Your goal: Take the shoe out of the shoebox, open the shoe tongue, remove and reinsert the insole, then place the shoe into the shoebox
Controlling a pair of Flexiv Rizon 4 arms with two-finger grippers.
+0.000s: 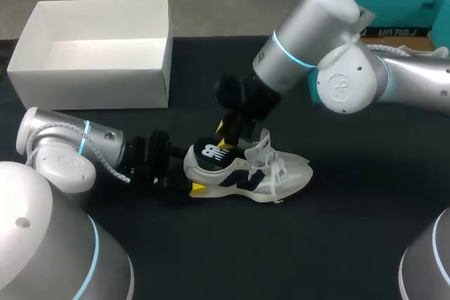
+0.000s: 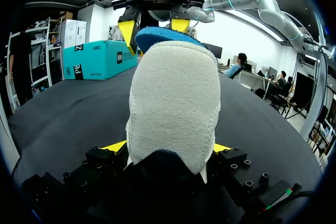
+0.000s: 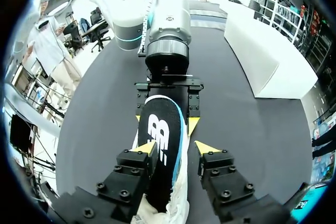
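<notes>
Left end effector (image 2: 168, 149) clamps the shoe (image 2: 176, 103) heel from both sides.

White sneaker (image 1: 274, 173) upright, dark insole (image 1: 211, 152) partly out; open shoebox (image 1: 91, 90) apart.

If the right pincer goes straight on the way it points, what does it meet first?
Probably the insole standing between its fingers, then the shoe gripped by the left pincer; depth unclear.

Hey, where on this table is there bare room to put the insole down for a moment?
Bare tabletop lies between the shoe and the near edge, and beyond its toe toward the right side. A narrower strip runs between the shoebox and the right arm. The middle is crowded: the left pincer and the right pincer meet at the shoe's heel end.
</notes>
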